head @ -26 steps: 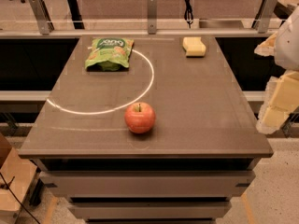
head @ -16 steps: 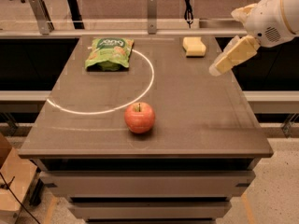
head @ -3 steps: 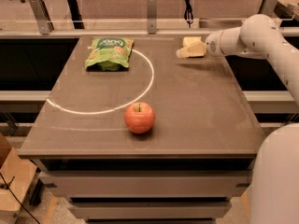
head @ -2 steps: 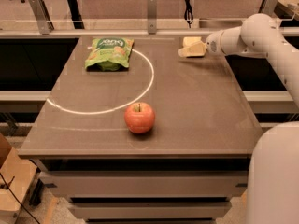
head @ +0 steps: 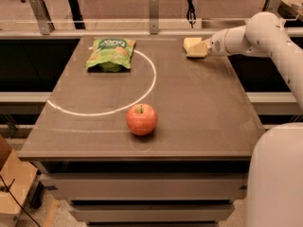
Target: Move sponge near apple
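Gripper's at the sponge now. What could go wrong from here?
The sponge sits by the far edge of the table, so the gripper beside it might nudge it off. The apple is round; a bump at set-down might roll it toward the near edge.

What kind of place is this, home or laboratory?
Probably a robot test lab: a plain table with a white arc marked on it, metal posts behind, and the gripper at the sponge near its far edge.
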Tool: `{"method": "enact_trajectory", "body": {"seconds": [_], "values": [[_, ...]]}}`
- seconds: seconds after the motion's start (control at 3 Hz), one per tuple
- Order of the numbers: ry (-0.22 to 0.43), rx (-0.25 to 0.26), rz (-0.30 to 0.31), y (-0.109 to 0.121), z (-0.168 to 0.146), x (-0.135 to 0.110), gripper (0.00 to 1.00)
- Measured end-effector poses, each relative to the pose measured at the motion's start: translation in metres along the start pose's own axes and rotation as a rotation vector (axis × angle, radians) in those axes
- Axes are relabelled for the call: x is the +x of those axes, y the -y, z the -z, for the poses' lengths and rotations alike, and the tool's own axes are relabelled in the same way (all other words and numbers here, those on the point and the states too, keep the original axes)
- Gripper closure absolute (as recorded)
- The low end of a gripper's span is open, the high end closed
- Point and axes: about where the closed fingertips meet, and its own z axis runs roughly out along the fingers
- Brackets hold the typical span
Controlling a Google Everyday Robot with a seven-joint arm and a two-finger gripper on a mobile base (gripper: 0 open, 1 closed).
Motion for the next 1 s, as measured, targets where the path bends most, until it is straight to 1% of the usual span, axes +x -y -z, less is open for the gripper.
{"method": "enact_trajectory", "body": {"seconds": [0.33,0.67,1.0], "values": [[0.016,-0.014,0.023,-0.003,0.006,-0.009,0.88],[0.056,-0.071,0.109,-0.024,0.033,-0.044,1.00],[0.072,-0.169,0.249,-0.064,0.073,-0.083,1.00]]}}
